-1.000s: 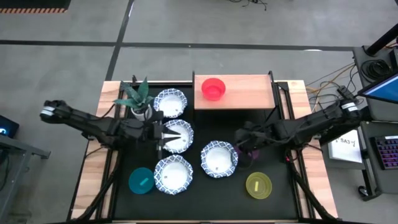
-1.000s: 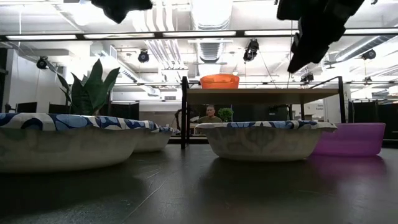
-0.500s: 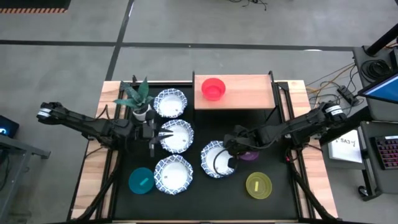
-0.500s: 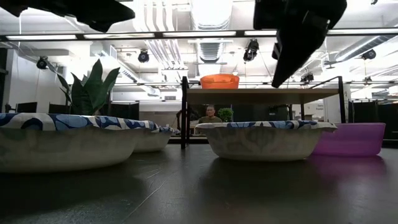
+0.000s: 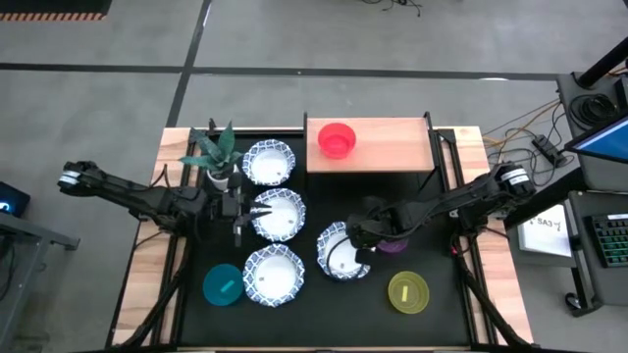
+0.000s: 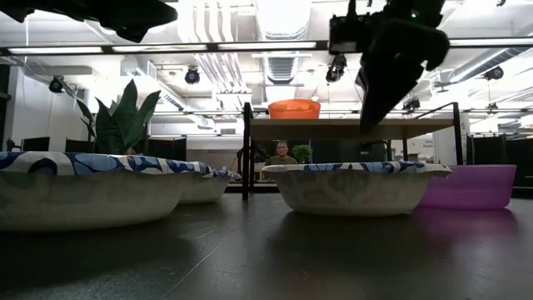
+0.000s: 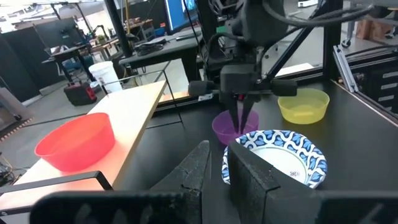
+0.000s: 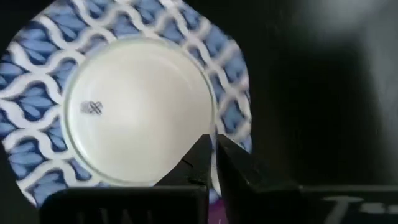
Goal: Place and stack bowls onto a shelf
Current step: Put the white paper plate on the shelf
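Four white bowls with blue rims sit on the black table: far [image 5: 269,162], middle [image 5: 280,216], near [image 5: 273,277] and right [image 5: 339,257]. A red bowl [image 5: 337,139] sits on the light-wood shelf [image 5: 392,147]. The purple bowl [image 5: 394,246] lies partly under my right arm. The teal bowl [image 5: 223,284] and yellow-green bowl [image 5: 408,292] sit near the front. My right gripper [image 5: 355,243] hangs shut above the right white bowl [image 8: 137,118], near its rim, clear of it in the low view [image 6: 366,121]. My left gripper [image 5: 242,221] is slightly open beside the middle bowl's left rim.
A white pot with a green spiky plant [image 5: 216,157] stands at the far left, close to my left arm. The shelf's dark legs [image 6: 246,150] stand behind the bowls. A person [image 6: 281,152] sits in the room beyond the table.
My right gripper has gone from above the purple bowl toward the table's left and near edges, and down, and now stands over the right white bowl. My left gripper has drawn back a little toward the table's left edge, off the middle white bowl.
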You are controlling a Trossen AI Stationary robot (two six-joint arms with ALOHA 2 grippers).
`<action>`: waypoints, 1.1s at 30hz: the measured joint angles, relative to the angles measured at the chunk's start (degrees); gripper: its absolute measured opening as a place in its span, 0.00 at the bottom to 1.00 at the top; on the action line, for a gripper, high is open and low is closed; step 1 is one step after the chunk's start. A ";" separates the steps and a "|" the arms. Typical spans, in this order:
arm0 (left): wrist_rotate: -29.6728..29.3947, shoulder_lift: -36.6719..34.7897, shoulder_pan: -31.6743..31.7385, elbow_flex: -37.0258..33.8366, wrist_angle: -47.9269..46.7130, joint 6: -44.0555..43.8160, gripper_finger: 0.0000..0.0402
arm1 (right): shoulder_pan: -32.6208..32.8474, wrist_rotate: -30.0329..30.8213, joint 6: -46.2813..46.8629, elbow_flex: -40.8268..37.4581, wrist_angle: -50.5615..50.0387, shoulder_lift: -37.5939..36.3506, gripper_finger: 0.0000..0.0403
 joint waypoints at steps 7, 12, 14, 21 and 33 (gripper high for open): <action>-0.02 0.04 0.00 0.00 0.11 0.59 0.09 | -0.49 2.27 4.30 0.00 2.40 0.24 0.11; -0.02 0.07 0.00 0.00 0.12 0.61 0.09 | -1.34 2.15 6.25 -0.01 1.59 0.28 0.28; -0.02 0.10 0.00 0.00 0.13 0.61 0.09 | -1.43 2.34 3.68 -0.39 1.91 0.74 0.34; -0.02 0.26 0.00 0.00 0.12 0.61 0.09 | -3.74 2.34 2.71 -5.10 5.99 2.08 0.38; -0.02 0.31 0.02 0.00 0.11 0.61 0.09 | -6.44 2.37 2.88 -9.16 14.00 2.23 0.30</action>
